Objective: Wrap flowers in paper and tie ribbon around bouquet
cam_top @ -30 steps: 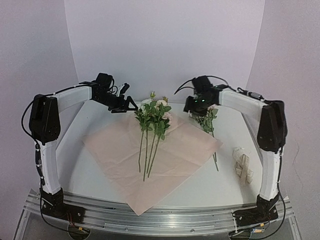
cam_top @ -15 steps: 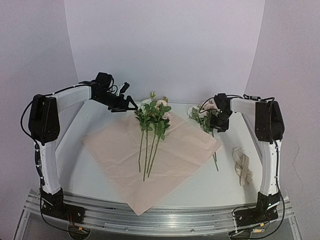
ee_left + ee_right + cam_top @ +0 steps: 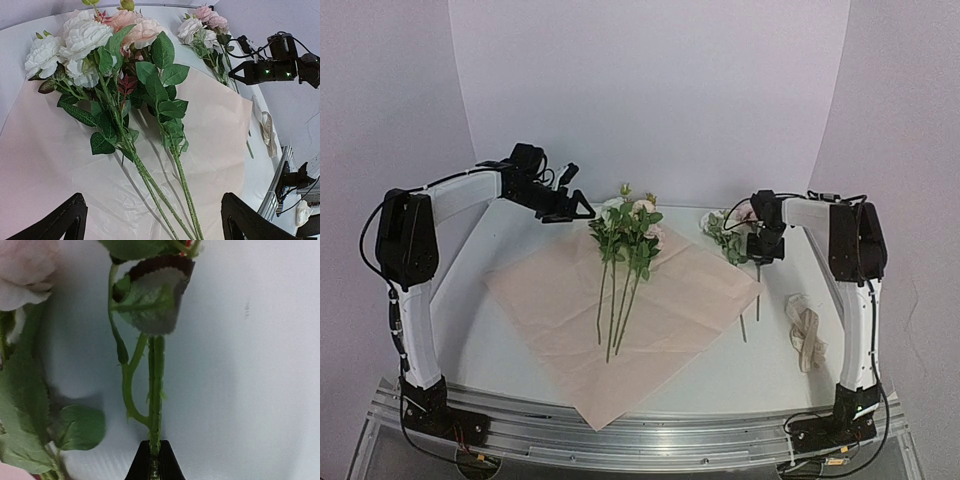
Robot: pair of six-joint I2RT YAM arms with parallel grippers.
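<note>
A white desk [image 3: 470, 330] stands before a pale backdrop. At far left, the left hand [image 3: 578, 210] hovers, fingers wide apart. The pink paper [image 3: 550, 300] lies mid-desk with the flowers [image 3: 625, 235] on it, blooms far. At its right edge, the right hand [image 3: 762, 250] is clamped on a stray sprig [image 3: 725, 232]. The ribbon [image 3: 805, 330] lies near right.

Seen from the right wrist, a flower stem [image 3: 156, 390] vanishes between the pinched jaws at the bottom edge, while a blurred pink bloom [image 3: 20, 272] is cropped at upper left.
</note>
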